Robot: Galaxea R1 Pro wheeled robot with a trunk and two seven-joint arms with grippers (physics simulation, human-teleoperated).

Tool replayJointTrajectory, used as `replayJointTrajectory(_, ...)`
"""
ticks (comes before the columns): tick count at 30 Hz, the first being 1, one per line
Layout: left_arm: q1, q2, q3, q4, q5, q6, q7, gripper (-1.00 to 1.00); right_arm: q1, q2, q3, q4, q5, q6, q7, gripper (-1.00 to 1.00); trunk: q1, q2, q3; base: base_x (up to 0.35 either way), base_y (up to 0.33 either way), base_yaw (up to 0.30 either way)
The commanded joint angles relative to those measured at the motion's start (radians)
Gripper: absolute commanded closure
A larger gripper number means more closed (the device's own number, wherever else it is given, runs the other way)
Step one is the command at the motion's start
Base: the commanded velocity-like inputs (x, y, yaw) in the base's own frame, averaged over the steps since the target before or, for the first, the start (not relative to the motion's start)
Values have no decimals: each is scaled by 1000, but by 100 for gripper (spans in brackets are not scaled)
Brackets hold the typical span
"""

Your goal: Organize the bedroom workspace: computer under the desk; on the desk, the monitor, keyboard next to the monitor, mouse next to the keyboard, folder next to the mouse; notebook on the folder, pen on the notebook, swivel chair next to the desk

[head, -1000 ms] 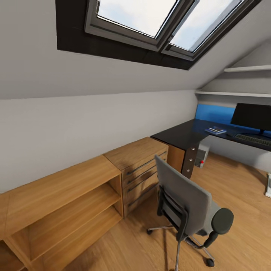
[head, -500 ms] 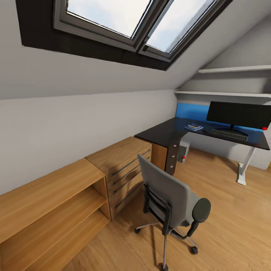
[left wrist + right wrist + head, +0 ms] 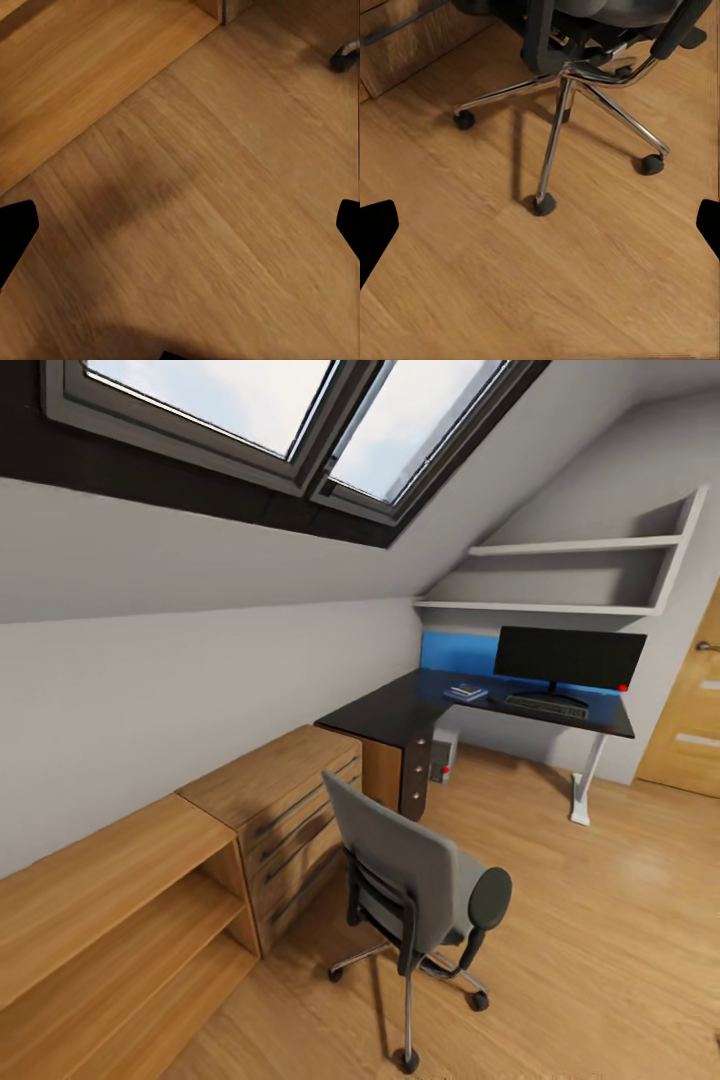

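Observation:
The grey swivel chair (image 3: 410, 880) stands on the wood floor with its back to me, apart from the desk, and its seat is hidden. Farther off, the black L-shaped desk (image 3: 390, 712) carries the monitor (image 3: 570, 657) with the keyboard (image 3: 545, 706) in front of it. A small blue and grey flat stack (image 3: 466, 691) lies left of the monitor, too small to tell apart. The computer (image 3: 443, 756) sits under the desk. My left gripper (image 3: 180, 229) is open over bare floor. My right gripper (image 3: 540, 229) is open above the chair's metal base (image 3: 562, 75).
A low wood shelf unit (image 3: 120, 890) and a drawer unit (image 3: 290, 800) run along the left wall up to the desk. A wooden door (image 3: 690, 700) is at the far right, white wall shelves (image 3: 560, 575) hang above the desk, and open floor (image 3: 600, 920) lies right of the chair.
The whole head view has swung: chair and desk sit further left and smaller in the picture, and the door has come into view. Nothing in the room itself has moved.

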State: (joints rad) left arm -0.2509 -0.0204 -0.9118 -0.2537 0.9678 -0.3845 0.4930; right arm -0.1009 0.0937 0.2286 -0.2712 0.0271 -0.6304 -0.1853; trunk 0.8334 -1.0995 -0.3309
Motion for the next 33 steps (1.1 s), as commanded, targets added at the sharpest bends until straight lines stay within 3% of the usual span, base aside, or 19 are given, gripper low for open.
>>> replayJointTrajectory(1,-1,1,-9,-1,8,-4,5,-100,-1,0,6,1,3,-2,-9,-100,0,-1,-1,0,224,-300)
replayJointTrajectory(24,-1,1,-9,-1,8,-5,5,-100,-1,0,6,1,3,-2,-9,-100,0,-1,-1,0,294,-300)
replayJointTrajectory(33,-1,2,-7,-1,8,-5,4,-100,-1,0,6,1,3,-2,-9,-100,0,-1,-1,0,81,-300)
